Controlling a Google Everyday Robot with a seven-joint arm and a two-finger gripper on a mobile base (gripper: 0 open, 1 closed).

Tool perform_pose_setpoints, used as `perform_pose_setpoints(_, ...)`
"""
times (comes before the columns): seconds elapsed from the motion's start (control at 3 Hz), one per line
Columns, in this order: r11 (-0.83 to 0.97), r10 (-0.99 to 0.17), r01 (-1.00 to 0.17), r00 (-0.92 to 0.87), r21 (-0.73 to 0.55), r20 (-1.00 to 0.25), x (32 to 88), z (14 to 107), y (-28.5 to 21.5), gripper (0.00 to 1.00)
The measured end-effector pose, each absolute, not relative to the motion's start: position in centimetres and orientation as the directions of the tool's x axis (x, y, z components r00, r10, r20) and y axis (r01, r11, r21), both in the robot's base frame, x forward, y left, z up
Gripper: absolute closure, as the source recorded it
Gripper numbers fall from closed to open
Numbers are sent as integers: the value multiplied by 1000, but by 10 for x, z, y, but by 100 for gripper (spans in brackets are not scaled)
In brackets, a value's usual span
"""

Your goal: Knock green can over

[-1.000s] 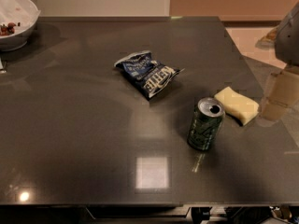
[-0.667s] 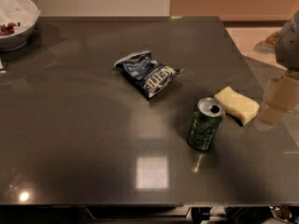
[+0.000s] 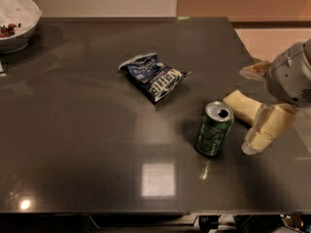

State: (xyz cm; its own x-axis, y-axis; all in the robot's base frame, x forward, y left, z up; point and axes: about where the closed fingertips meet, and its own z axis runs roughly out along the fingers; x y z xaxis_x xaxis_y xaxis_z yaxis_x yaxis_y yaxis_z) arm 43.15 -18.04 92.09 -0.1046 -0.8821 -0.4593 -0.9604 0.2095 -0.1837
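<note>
The green can [image 3: 214,128] stands upright on the dark table [image 3: 87,144], right of the middle, with its silver top and pull-tab hole showing. My gripper [image 3: 258,135] is just to the can's right, low over the table, a short gap from the can. Its pale fingers [image 3: 267,126] point down and to the left. The grey arm [image 3: 294,79] comes in from the right edge.
A pale yellow sponge block [image 3: 241,106] lies behind the can and next to the gripper. A blue chip bag [image 3: 153,75] lies at the table's middle. A white bowl [image 3: 14,21] stands at the far left corner. The table's right edge is near the arm.
My gripper has moved left and down toward the can, from the table's right edge to just beside it. The can, sponge and bag have not moved.
</note>
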Motion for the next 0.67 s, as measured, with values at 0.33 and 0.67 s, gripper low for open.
perform_pose_setpoints(0.33,196,-830,-966,-73,-167,-553,434,906,-166,0)
perform_pose_setpoints(0.67,178,-763,-974,-47,-140,-644,434,896,-152,0)
